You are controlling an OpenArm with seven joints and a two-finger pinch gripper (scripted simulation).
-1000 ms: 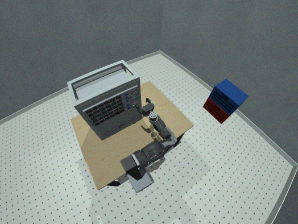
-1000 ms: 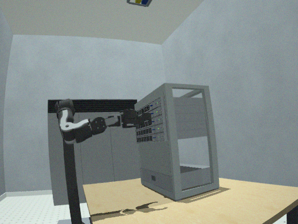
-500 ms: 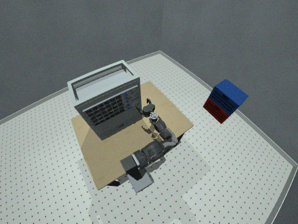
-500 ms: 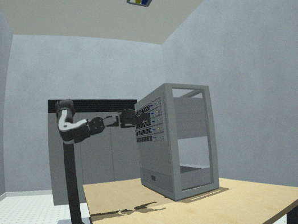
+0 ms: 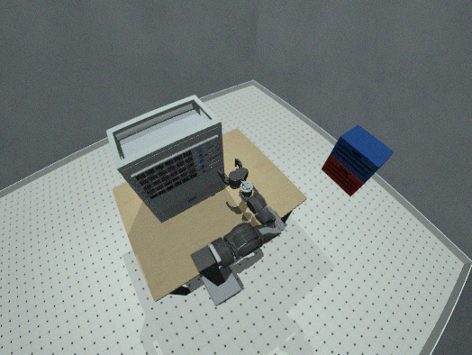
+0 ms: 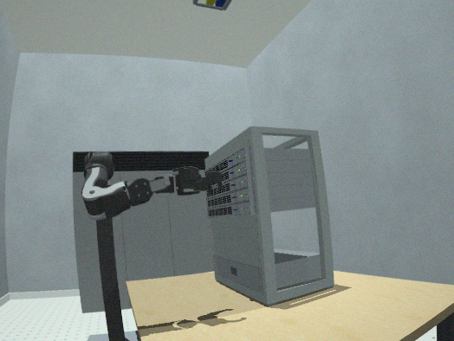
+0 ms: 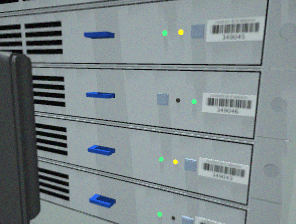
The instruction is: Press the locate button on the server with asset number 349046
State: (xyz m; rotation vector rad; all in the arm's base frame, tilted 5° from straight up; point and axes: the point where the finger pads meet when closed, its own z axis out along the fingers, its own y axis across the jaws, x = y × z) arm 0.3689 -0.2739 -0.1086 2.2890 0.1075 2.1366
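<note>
The grey server rack (image 5: 158,121) (image 6: 265,216) stands upright on the wooden table (image 5: 180,257) (image 6: 355,312). In the wrist view several servers are stacked. The server labelled 349046 (image 7: 223,104) is second from the top. Its square locate button (image 7: 162,98) is dull grey-blue and unlit, with a dark dot and a green light to its right. The buttons of the server above (image 7: 198,31) and the server below (image 7: 190,164) are also unlit. My gripper (image 5: 229,170) (image 6: 213,183) is open and empty, close in front of the rack's face. One dark finger (image 7: 17,135) shows at the left edge.
Each server has a blue handle (image 7: 100,94) and vent slots at the left. A blue and red crate (image 5: 358,158) sits on the floor far to the right. The arm's post (image 6: 108,268) stands at the table's near edge, with a dark-topped cabinet (image 6: 143,160) behind it.
</note>
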